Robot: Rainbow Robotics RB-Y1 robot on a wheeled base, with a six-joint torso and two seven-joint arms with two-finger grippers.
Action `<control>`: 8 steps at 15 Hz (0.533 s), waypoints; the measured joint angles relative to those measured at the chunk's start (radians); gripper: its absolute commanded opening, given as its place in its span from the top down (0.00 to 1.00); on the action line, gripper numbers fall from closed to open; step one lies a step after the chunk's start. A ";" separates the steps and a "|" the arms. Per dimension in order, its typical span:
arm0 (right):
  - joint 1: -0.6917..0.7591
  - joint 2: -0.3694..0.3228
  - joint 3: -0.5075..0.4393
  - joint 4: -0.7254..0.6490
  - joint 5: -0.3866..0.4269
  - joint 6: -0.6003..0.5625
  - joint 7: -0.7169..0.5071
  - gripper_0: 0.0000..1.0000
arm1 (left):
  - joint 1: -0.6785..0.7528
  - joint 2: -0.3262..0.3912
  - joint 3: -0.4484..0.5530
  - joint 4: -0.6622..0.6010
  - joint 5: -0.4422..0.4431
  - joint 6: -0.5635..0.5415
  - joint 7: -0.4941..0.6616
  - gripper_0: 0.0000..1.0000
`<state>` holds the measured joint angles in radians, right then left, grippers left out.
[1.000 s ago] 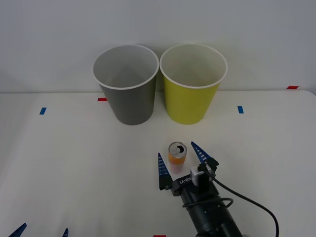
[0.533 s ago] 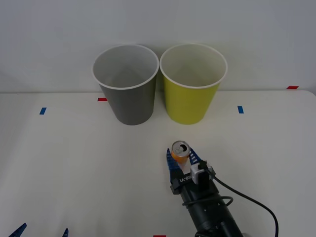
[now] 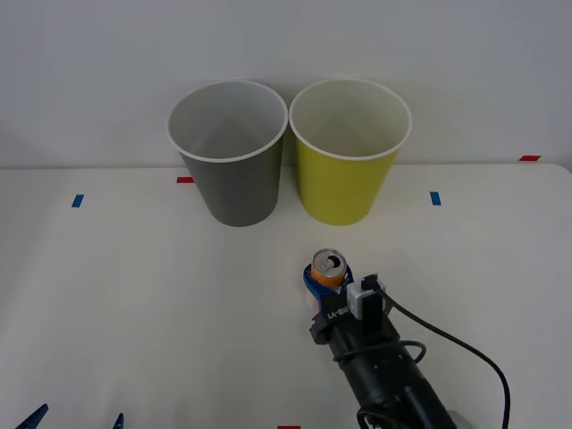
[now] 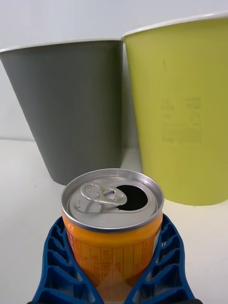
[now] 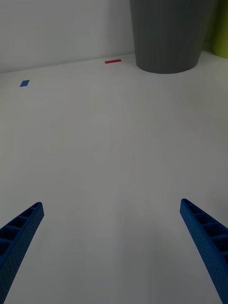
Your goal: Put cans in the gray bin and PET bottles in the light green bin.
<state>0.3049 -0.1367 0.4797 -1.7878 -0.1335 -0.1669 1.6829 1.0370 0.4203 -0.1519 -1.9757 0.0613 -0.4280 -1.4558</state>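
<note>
Front view, right pincer (image 3: 327,279): clamped on can (image 3: 328,271), blue fingers tight against both sides, on the bench (image 3: 134,286) in front of the bins.
Front view, bins: gray bin (image 3: 229,154) and light green bin (image 3: 349,150) side by side, rims nearly touching.
Front view, left pincer (image 3: 76,418): fingertips at lower edge, spread.
Right wrist view, can (image 4: 112,221): upright, tab opened, orange band, gripped between ribbed fingers (image 4: 61,266); gray bin (image 4: 71,104) and light green bin (image 4: 183,109) beyond.
Left wrist view, left pincer (image 5: 114,247): wide apart over bare bench (image 5: 95,142), gray bin (image 5: 166,33) far ahead.
</note>
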 measured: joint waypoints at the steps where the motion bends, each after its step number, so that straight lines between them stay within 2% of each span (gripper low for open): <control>1: 0.007 -0.008 -0.002 -0.080 -0.001 0.096 -0.001 1.00 | 0.000 0.000 0.000 0.000 0.000 0.000 0.000 0.00; 3: 0.015 -0.026 -0.012 -0.185 -0.005 0.198 -0.006 1.00 | 0.000 0.000 0.000 0.000 0.000 0.000 0.000 0.00; 5: 0.006 -0.032 -0.020 -0.220 -0.007 0.257 -0.011 1.00 | 0.000 0.000 0.000 0.000 0.000 0.000 0.000 0.00; 8: -0.015 -0.035 -0.040 -0.357 -0.008 0.516 -0.015 1.00 | 0.000 0.000 0.000 0.000 0.000 0.000 0.000 0.00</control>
<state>0.2899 -0.1712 0.4397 -2.1447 -0.1416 0.3492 1.6680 1.0370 0.4203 -0.1519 -1.9758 0.0613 -0.4280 -1.4557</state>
